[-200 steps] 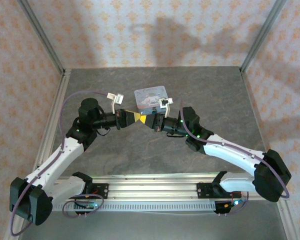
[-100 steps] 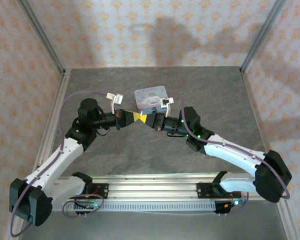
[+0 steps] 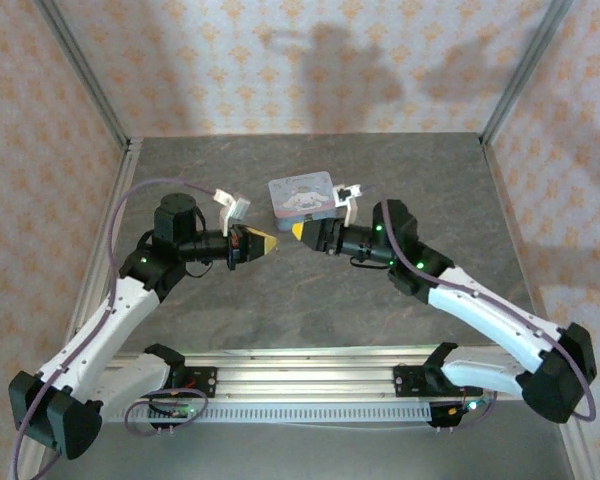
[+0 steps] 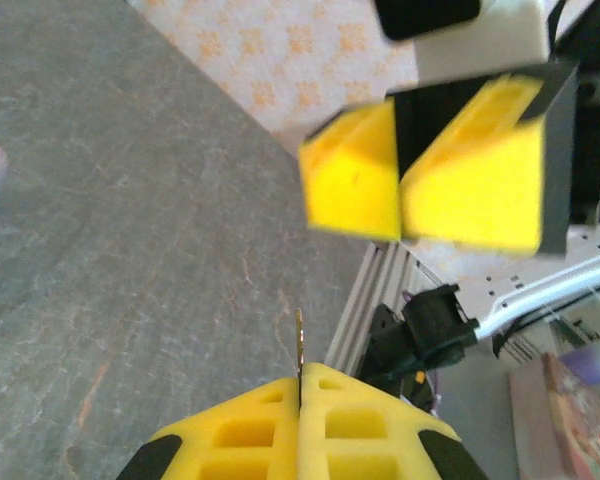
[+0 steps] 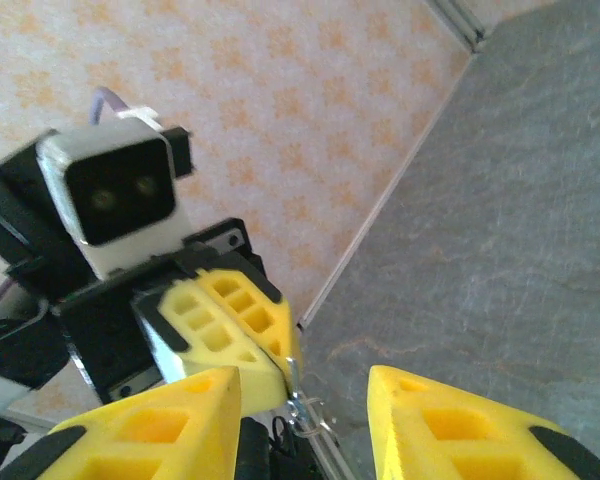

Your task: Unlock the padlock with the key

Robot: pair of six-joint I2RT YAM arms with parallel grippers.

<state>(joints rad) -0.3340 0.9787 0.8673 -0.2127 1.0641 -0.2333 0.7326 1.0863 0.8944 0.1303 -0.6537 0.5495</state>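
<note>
– Okay, quick pass. Left gripper?
– Fingers pressed together, pinching the key. The thin pale blade pokes out of the seam between the two yellow fingers, edge-on in the left wrist view.
– On the bench or off it?
– Off it. The key is held in the air over the grey stone-look bench, around the middle in the top view.
– Right gripper?
– Fingers spread. The right wrist view has a clear gap between the two yellow tips. It points at the left gripper, tip facing tip, near but apart in the top view.
– Padlock?
– Cannot tell where it is. It is too small to pick out from the top. A dark patch low between the right fingers in the right wrist view could be the padlock or the gripper body.
– Anything at the left tip from the other side?
– A small pale metal bit at the left gripper's tip in the right wrist view, in line with the gap of the right fingers. It reads as the key, but blurred.
– Rest of the scene?
– A light-blue tin with a cartoon picture on the lid lies flat on the bench just behind the two grippers, nearer the right one. Its edge clips the left border of the left wrist view. Patterned pink-orange walls stand around, with an aluminium rail along the near edge.
</note>
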